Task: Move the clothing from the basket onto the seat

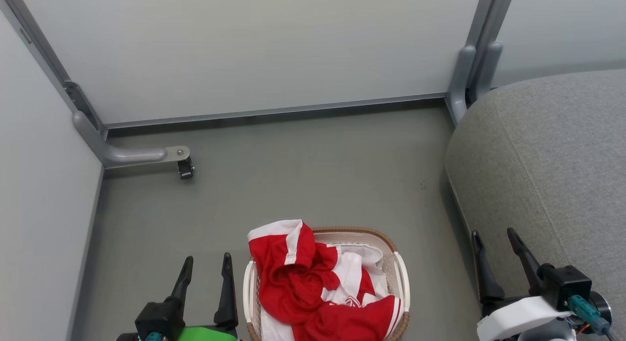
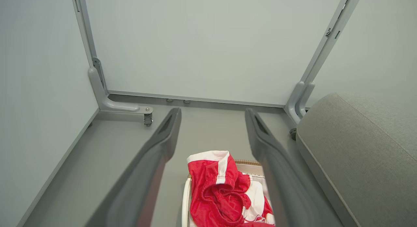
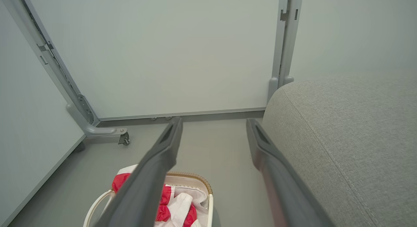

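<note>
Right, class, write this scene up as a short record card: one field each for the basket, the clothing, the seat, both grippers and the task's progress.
basket: white, brown woven rim, standing on the grey floor
clothing: red and white garments heaped in the basket, one draped over its far rim
seat: grey cushion on the robot's right, no clothing on the visible part
left gripper: open, holding nothing, left of the basket
right gripper: open, holding nothing, between basket and seat
progress: not started
</note>
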